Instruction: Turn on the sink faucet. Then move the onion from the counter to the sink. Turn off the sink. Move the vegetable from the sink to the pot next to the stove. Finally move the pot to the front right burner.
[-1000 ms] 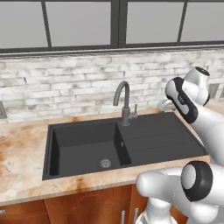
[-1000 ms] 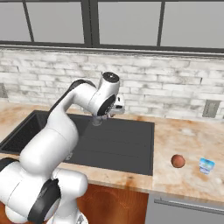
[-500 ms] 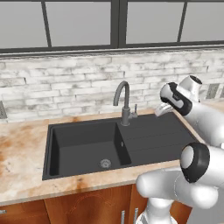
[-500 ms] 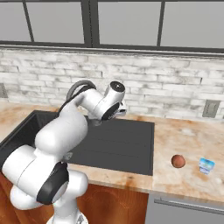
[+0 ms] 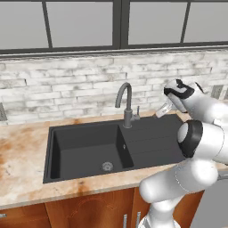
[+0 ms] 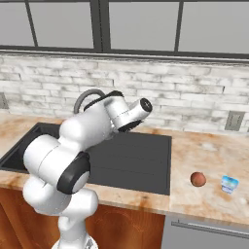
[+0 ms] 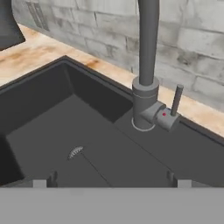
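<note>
**A:** Where does the arm stand at the sink (image 5: 89, 151)?

**B:** The white arm reaches over the flat ribbed side of the black sink, its gripper (image 5: 162, 110) hanging to the right of the tap (image 5: 127, 104) and apart from it. From the hand's own camera, the two finger tips (image 7: 51, 178) sit far apart at the lower edge, so the pincer is spread wide with nothing between them.

**A:** And the tap itself?

**B:** A dark grey gooseneck rising from the sink's back edge, between basin and drainboard. Its small side lever (image 7: 176, 100) stands upright beside the base. No water can be made out at the spout, though the spout's mouth is hard to read from these angles.

**A:** The onion?

**B:** The onion (image 6: 198, 179) lies on the beige marbled counter (image 6: 209, 155), right of the sink and well apart from the gripper. Just beside it, farther right, sits a small blue-and-white object (image 6: 229, 184), perhaps a packet; it is too small to tell.

**A:** Anything in the basin?

**B:** The round metal drain (image 5: 107, 166) on its floor.
</note>
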